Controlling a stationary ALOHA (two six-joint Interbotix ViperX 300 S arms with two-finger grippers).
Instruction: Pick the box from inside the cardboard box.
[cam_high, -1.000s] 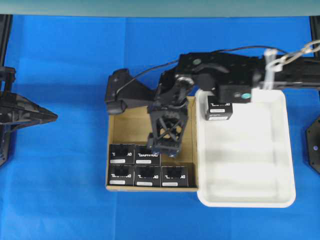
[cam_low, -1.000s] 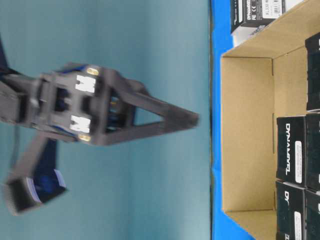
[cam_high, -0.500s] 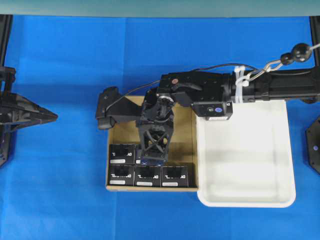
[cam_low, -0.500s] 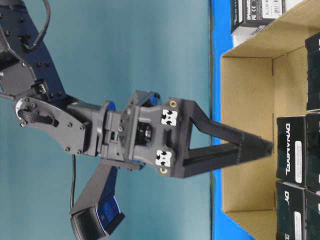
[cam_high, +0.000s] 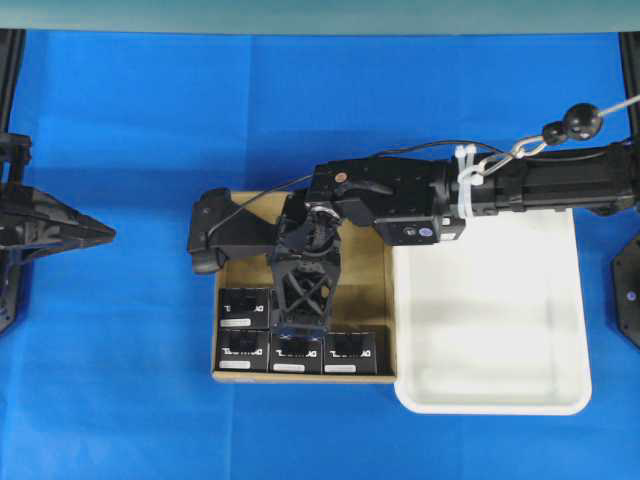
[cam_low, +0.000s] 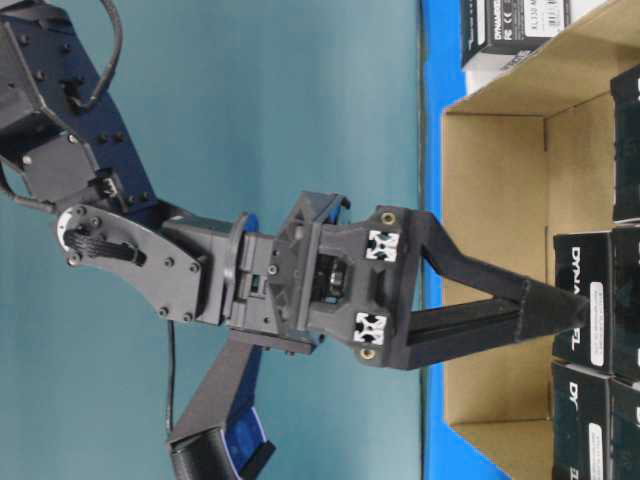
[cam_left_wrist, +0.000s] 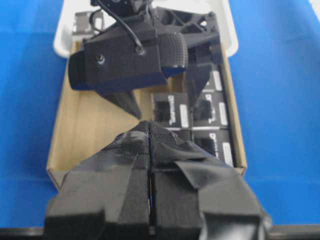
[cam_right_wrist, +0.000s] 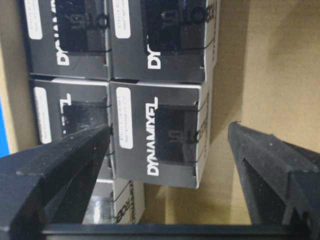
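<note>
The cardboard box (cam_high: 250, 262) holds several black boxes with white lettering along its near side. My right gripper (cam_high: 300, 322) reaches in from the right, open, with its fingers low on either side of one black box (cam_right_wrist: 160, 135) in the second row. In the right wrist view the right gripper (cam_right_wrist: 169, 127) has one finger (cam_right_wrist: 60, 160) on the box's left and the other (cam_right_wrist: 270, 160) on its right, with gaps on both sides. That box is hidden under the gripper in the overhead view. My left gripper (cam_high: 100, 233) is shut and empty, left of the carton.
A white tray (cam_high: 500, 330) touches the carton's right side; my right arm lies over its far left corner. Another black box (cam_low: 510, 25) lies in the tray's far left corner. Blue cloth covers the table around them.
My right gripper has moved left and down into the carton, from above the boxes to astride a second-row box. The left arm has not moved.
</note>
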